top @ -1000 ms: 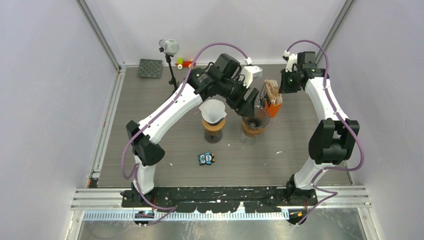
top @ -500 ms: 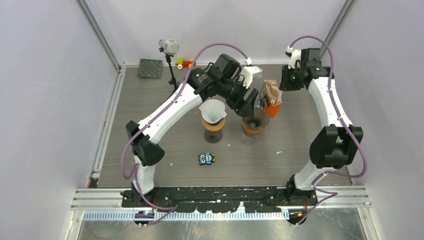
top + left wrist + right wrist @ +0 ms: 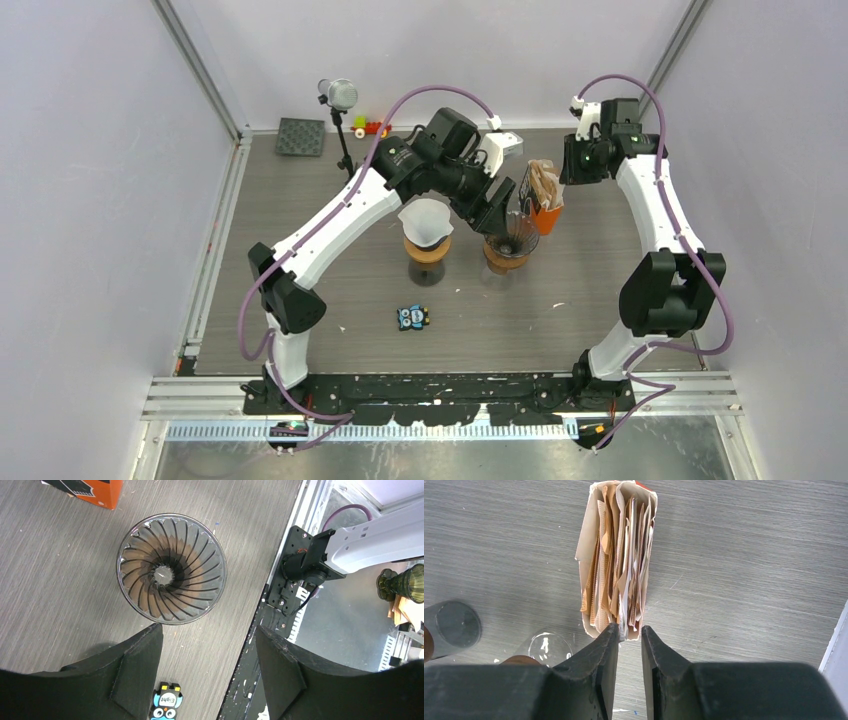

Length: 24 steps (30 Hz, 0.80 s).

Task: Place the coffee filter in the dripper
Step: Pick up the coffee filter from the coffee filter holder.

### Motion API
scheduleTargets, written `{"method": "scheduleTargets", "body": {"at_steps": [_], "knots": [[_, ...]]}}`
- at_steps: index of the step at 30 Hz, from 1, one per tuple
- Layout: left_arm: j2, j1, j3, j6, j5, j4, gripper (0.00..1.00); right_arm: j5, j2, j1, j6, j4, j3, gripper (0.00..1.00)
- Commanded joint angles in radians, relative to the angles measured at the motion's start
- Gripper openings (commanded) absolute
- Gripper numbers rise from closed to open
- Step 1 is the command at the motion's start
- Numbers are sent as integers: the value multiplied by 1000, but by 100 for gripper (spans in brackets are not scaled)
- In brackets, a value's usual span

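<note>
L jaws wide apart over dripper [image 3: 171,575] | R jaws narrow gap at filter stack [image 3: 616,560], wrist cam only

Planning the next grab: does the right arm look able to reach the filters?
Probably yes: the right end effector hangs directly over the filters, jaws slightly apart, nothing in between.
</note>
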Motion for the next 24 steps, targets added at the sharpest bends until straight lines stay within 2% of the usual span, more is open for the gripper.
{"method": "scheduleTargets", "body": {"at_steps": [1, 4, 8, 14, 24], "knots": [[-52, -3, 3, 17, 4, 29, 70, -7, -18, 2, -9, 8, 13, 28], [-55, -3, -1, 18, 4, 30, 70, -9, -10, 2, -10, 4, 21, 25], [-56, -3, -4, 21, 3, 30, 70, -19, -14, 2, -9, 3, 29, 14], [-55, -4, -4, 23, 3, 29, 70, -23, -21, 2, -14, -16, 50, 7], [-67, -3, -8, 28, 2, 30, 70, -29, -86, 2, -16, -41, 65, 3]]}}
